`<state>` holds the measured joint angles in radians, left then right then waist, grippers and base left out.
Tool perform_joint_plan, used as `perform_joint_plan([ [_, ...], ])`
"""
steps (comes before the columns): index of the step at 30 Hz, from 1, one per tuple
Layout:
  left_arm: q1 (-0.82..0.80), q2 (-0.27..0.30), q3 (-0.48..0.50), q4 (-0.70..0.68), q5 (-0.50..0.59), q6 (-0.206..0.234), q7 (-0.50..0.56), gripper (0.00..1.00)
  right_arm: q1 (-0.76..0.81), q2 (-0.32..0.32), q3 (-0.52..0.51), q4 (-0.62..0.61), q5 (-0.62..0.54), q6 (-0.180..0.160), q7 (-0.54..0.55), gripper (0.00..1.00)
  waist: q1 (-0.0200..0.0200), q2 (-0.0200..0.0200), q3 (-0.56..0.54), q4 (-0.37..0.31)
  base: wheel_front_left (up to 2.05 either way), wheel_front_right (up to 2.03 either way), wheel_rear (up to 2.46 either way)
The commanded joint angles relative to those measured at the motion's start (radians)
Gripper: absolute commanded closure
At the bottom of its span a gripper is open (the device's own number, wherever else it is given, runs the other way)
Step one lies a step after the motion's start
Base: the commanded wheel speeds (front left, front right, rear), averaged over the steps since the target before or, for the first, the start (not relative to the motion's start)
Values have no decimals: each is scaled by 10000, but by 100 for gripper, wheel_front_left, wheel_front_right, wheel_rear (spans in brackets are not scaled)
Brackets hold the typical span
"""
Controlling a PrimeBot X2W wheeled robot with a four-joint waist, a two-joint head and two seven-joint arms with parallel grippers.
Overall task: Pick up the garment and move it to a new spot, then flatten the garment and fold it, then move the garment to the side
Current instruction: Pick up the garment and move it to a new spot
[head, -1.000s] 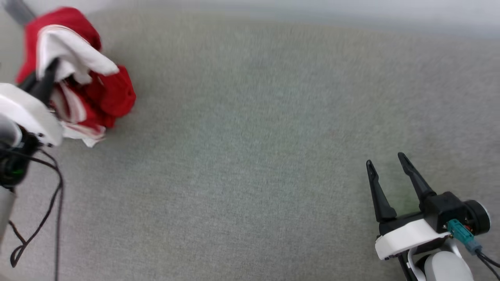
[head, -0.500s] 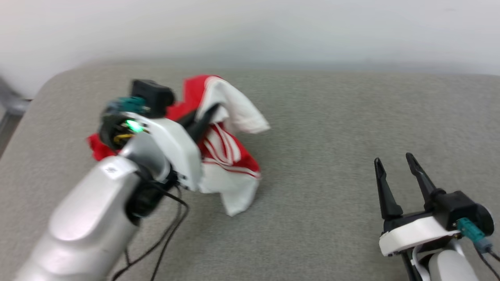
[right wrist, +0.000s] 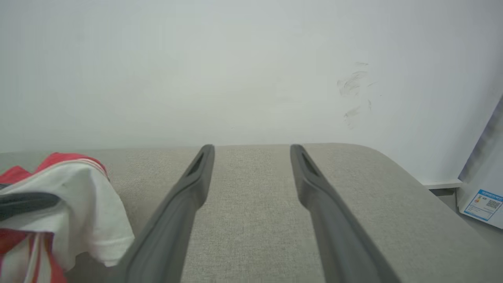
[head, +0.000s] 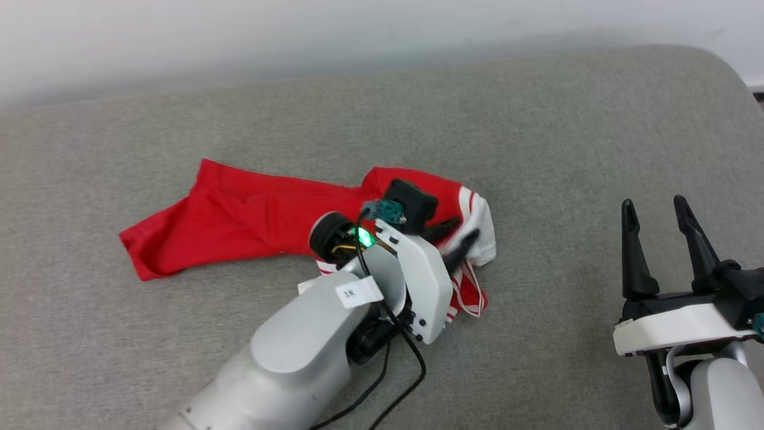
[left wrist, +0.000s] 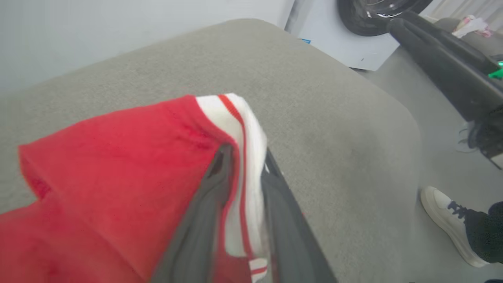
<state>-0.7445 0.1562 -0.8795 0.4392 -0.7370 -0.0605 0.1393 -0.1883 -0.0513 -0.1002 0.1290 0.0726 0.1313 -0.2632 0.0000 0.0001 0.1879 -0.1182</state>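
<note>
Red shirt (head: pixel 239 221) lies mid-frame on the couch (head: pixel 537 119).
Left claw (head: pixel 467 228) — narrow, white sleeve (left wrist: pixel 251 157) between its fingers (left wrist: pixel 204 220), grip unclear; right claw (head: pixel 653 204), lower right, spread wide.

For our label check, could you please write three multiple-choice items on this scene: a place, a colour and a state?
1. Where is the garment? A. on the floor B. on the grey cushion C. in a basket
2. What colour is the cloth between the left jaws? A. white with a red stripe B. blue C. black
3. How do the right jaws stand? A. shut on the garment B. shut on a cable C. open and empty
1 B: it lies there in the head view. 2 A: the left wrist view shows that trim. 3 C: bare cushion shows between them.
</note>
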Motion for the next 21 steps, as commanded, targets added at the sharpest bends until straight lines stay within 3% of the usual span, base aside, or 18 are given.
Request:
perform_joint_plan([
  [1, -166, -181, -120, 412, 78, -121, -205, 0, -138, 17, -26, -76, 68, -10, -22, 0, 0, -1, 317, -272, 0, 0, 0],
  [10, -72, -552, -34, 1956, -53, -452, -1892, 0, 149, 15, 135, 75, -121, -10, -24, 0, 0, -1, -186, 388, 0, 0, 0],
  [16, 280, -75, 426, 1893, -40, -276, -3186, 0, 417, 16, 219, 204, -233, -10, -23, 0, 0, -1, -963, 1198, 0, 0, 0],
  [21, 1128, 784, 1130, 1173, -187, 182, -3830, 0, 717, 14, 308, 295, -294, -10, -23, 0, 0, -1, -1475, 1700, 0, 0, 0],
])
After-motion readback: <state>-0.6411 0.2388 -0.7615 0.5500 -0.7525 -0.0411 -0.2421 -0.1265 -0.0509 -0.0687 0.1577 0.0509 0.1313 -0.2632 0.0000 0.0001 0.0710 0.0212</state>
